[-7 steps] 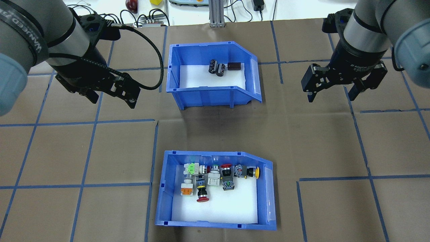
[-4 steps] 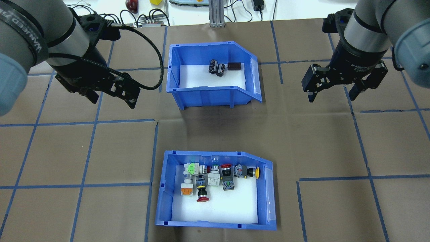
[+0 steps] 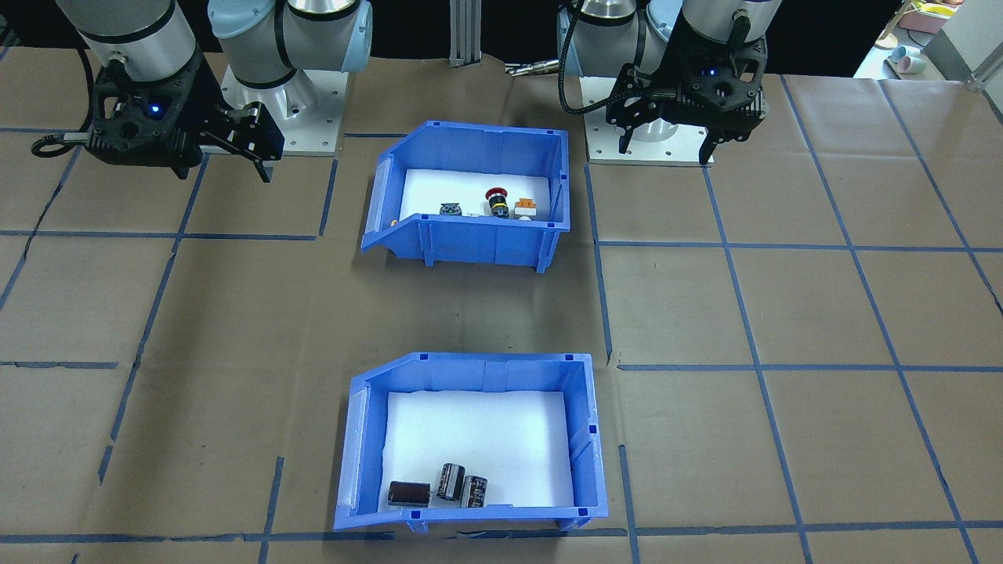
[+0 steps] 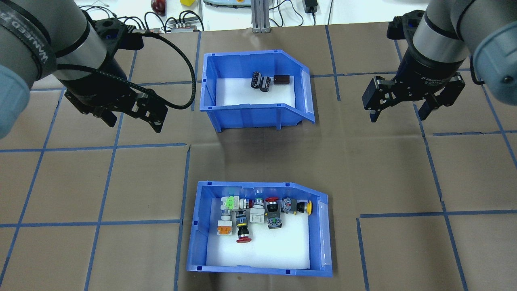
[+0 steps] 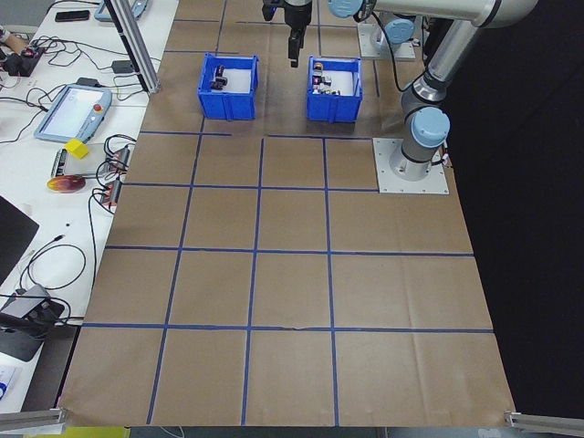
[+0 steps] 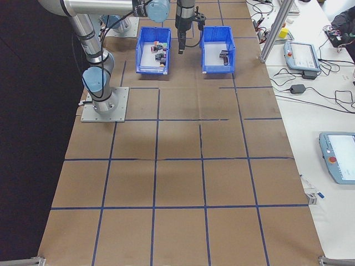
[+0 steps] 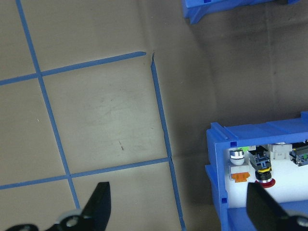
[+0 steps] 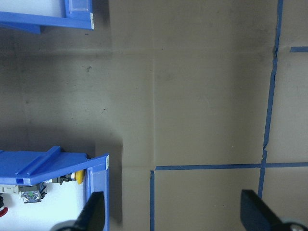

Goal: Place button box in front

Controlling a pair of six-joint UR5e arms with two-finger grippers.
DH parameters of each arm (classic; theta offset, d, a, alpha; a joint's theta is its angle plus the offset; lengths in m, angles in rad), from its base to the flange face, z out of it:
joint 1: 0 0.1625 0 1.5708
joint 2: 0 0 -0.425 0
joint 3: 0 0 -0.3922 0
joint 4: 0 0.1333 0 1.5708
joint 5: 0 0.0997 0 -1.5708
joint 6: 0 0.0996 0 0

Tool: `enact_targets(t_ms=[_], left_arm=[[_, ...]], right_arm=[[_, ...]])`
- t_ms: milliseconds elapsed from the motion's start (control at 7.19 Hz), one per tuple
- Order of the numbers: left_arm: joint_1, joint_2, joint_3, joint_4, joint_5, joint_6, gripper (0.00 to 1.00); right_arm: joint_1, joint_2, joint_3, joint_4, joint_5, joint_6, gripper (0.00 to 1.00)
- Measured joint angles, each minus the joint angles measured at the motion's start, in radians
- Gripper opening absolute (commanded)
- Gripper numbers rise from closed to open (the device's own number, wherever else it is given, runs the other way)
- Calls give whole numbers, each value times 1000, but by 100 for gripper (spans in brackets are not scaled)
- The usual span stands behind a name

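The button box (image 4: 194, 232) is a blue bin with a white liner and small colourful push-buttons, and it sits on the near side of the table by the robot. The same button box (image 3: 470, 239) lies at the top of the front-facing view. A similar blue bin (image 4: 250, 115) with dark cylindrical parts stands on the far side. My left gripper (image 4: 133, 121) hovers open to the left of the far bin, holding nothing. My right gripper (image 4: 398, 117) hovers open to that bin's right. The left wrist view catches the button box (image 7: 216, 159) at lower right, and the right wrist view has the button box (image 8: 48, 166) at lower left.
Brown paper with blue tape lines (image 4: 113, 145) covers the table. Cables and small devices (image 4: 177, 24) lie beyond the far edge. A wide strip of bare paper (image 4: 258, 157) separates the two bins. More bare paper stretches along the table in the exterior left view (image 5: 292, 301).
Both grippers have drifted only a little and stay open. Neither bin has moved.
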Motion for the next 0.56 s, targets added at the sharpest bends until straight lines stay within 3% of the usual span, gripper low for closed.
enact_targets(t_ms=[278, 557], left_arm=[[-2, 4, -6, -32, -5, -260, 99], [-12, 6, -32, -45, -16, -563, 99]], right_arm=[[1, 3, -13, -14, -7, -24, 100], [7, 51, -39, -53, 2, -196, 100]])
